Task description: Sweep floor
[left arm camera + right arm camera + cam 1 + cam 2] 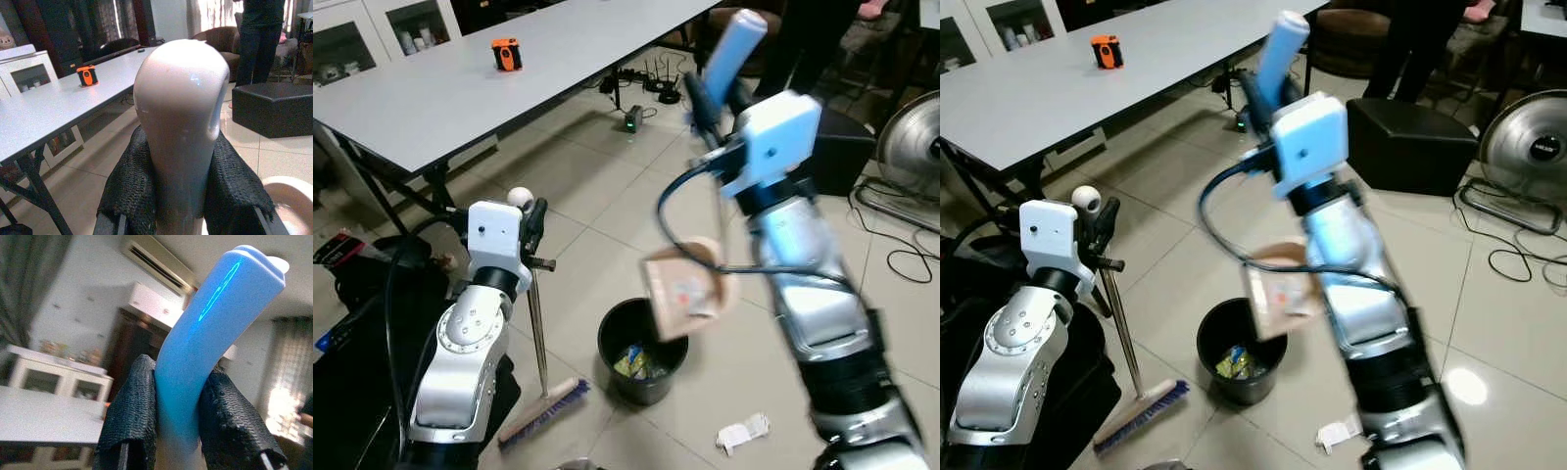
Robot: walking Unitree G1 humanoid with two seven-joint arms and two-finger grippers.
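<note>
Here we saw the left gripper [534,227] clamped on the broom [540,345], bristles on the floor beside the black bin [642,351] | right gripper [705,93] clasped the blue dustpan handle [212,333] raised, pan [680,289] above that bin | crumpled paper [742,433] lay right of bin.

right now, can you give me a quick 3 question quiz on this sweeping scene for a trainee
1. True or false: the left gripper is shut on the broom, whose bristles rest on the floor.
2. What does the right gripper hold? A) an orange tape measure B) the blue handle of a dustpan C) a fan
3. Fill in: beneath the raised dustpan stands a black ____ with wrappers inside.

Key
1. True: black fingers clamp the pale handle tip.
2. B
3. bin; a crumpled paper scrap lies on the tiles beside it.
</note>
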